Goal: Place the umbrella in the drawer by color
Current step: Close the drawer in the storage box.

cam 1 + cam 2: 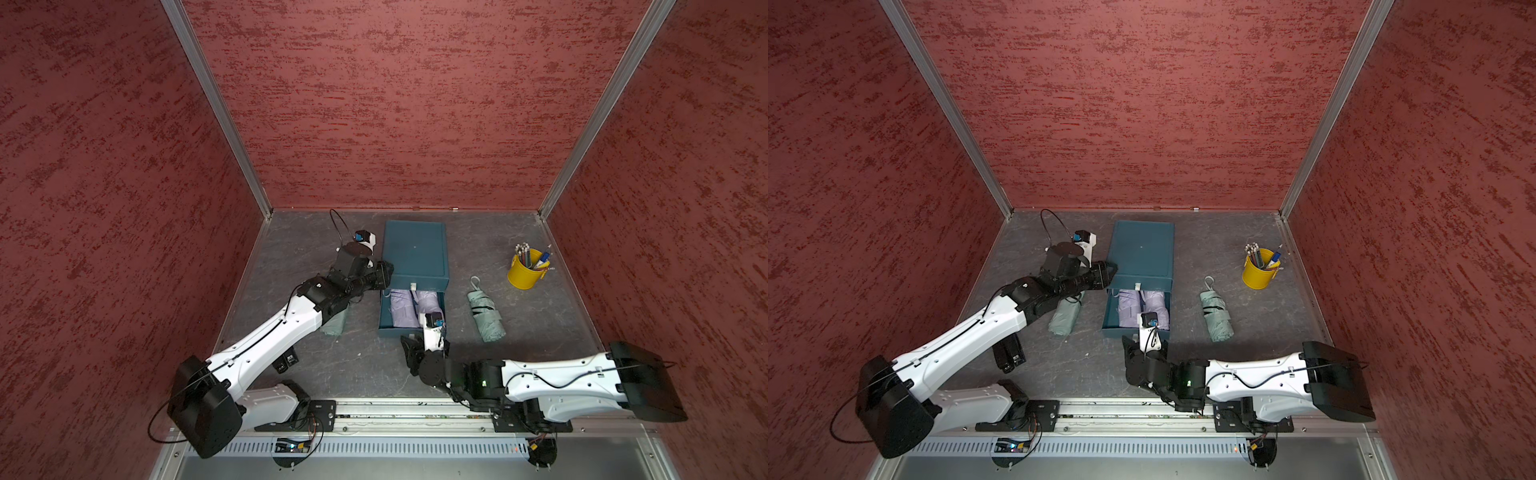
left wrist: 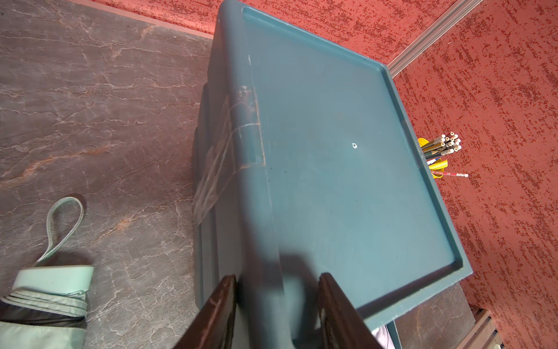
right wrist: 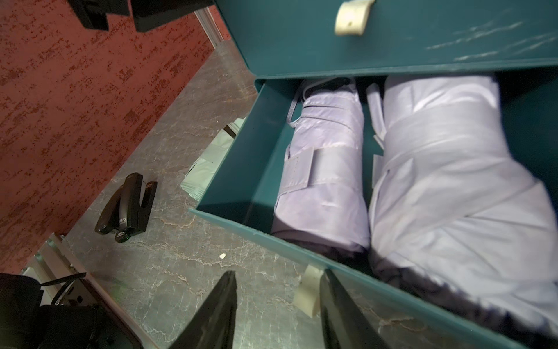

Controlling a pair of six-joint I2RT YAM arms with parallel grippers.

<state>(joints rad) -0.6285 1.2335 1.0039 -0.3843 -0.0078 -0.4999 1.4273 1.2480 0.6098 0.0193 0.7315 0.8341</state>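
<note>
Now, lilac umbrellas (image 3: 326, 169) in open drawer (image 3: 235, 169)

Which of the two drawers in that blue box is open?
The lower drawer: it is pulled out, with two lilac umbrellas lying side by side inside. The upper drawer above it is shut.
</note>
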